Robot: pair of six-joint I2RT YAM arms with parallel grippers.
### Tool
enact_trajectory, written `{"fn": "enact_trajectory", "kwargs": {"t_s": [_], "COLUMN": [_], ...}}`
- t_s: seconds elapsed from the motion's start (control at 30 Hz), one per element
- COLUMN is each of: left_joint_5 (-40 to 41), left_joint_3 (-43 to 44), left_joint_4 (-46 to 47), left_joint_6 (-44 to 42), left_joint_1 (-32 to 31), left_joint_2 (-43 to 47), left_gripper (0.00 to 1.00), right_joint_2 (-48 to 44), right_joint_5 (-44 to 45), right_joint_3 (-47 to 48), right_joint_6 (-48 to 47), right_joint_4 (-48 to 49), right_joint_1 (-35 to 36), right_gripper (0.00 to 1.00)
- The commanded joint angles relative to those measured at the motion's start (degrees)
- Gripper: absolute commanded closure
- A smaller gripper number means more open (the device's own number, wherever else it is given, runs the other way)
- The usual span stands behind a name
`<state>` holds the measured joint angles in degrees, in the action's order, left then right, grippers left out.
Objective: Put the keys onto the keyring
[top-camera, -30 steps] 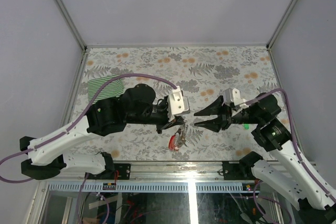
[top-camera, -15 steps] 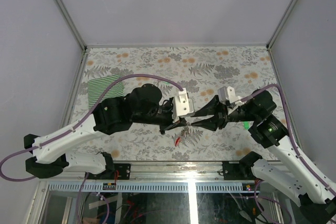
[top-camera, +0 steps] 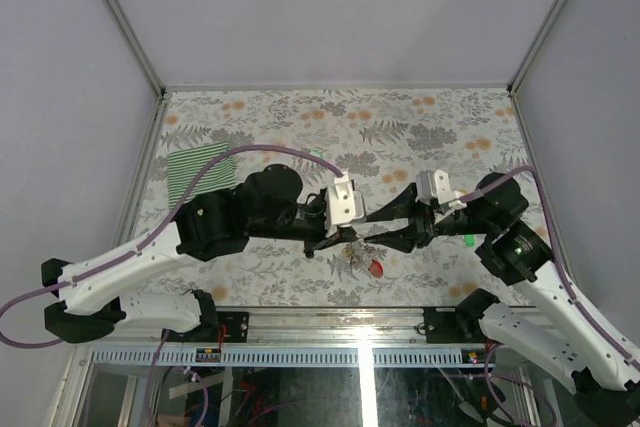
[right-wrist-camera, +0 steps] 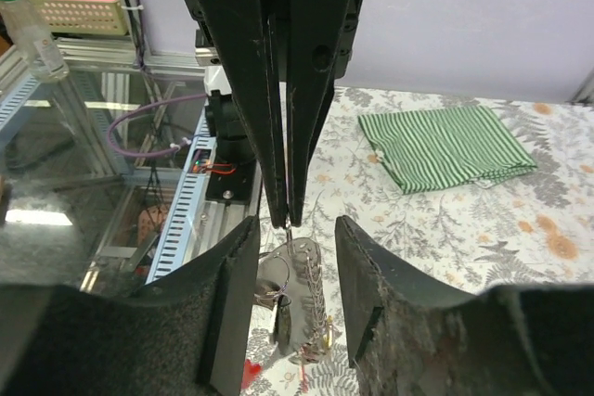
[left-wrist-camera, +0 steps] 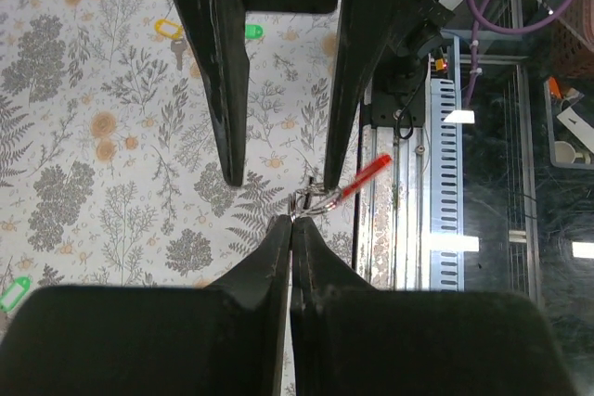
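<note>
My left gripper [top-camera: 343, 238] is shut on the keyring [left-wrist-camera: 308, 201], pinching its thin metal ring at the fingertips [left-wrist-camera: 283, 229]. The keyring's red loop [left-wrist-camera: 368, 174] sticks out to the right, over the table's near edge. My right gripper [right-wrist-camera: 295, 229] is open, one finger on either side of the dangling keyring [right-wrist-camera: 299, 299], with no contact that I can see. A yellow-headed key [left-wrist-camera: 168, 29] and a green-headed key [left-wrist-camera: 252, 32] lie on the floral table beyond the right fingers. Another green key [left-wrist-camera: 14, 292] lies at the left. A green key [top-camera: 468, 240] lies under the right arm.
A folded green striped cloth [top-camera: 196, 166] lies at the table's far left [right-wrist-camera: 447, 146]. The metal rail [left-wrist-camera: 445, 136] with cabling runs along the near edge just beside the grippers. Grey walls enclose the floral table [top-camera: 330, 117].
Both grippers have closed in on each other at the near middle. The keyring's red loop has swung from lower left to lower right of the left fingertips. The right fingers now straddle the keyring.
</note>
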<state>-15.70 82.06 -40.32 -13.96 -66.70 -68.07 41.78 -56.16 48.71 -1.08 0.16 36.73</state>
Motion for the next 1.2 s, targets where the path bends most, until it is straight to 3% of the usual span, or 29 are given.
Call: {"fn": "enact_trajectory", "kwargs": {"t_s": [0.0, 0.23, 0.67, 0.9, 1.17], "left_joint_5": [-2.68, -3.48, -3.07, -4.96, -7.23], "left_joint_3": [-7.05, -20.27, -39.36, -42.78, -43.54], "left_joint_4": [14.86, 33.96, 66.77, 77.04, 82.32], "left_joint_6": [0.36, 3.48, 6.69, 8.06, 9.15], "left_joint_1": [0.26, 0.31, 0.25, 0.20, 0.24], "left_joint_2": [6.99, 16.45, 24.62, 24.24, 22.94], "left_gripper": [1.00, 1.00, 1.00, 1.00, 1.00], "right_joint_2": [-4.48, -7.08, -5.07, -4.65, -3.89], "right_joint_5": [3.42, 6.41, 3.57, 0.61, -1.14], "right_joint_3": [-0.78, -0.73, 0.94, 0.43, -0.55], "right_joint_6": [0.39, 0.05, 0.40, 6.06, 13.83], "right_joint_4": [5.57, 4.63, 3.15, 10.86, 21.68], "right_joint_1": [0.50, 0.49, 0.45, 0.45, 0.50], "right_gripper": [0.55, 0.56, 0.62, 0.61, 0.61]}}
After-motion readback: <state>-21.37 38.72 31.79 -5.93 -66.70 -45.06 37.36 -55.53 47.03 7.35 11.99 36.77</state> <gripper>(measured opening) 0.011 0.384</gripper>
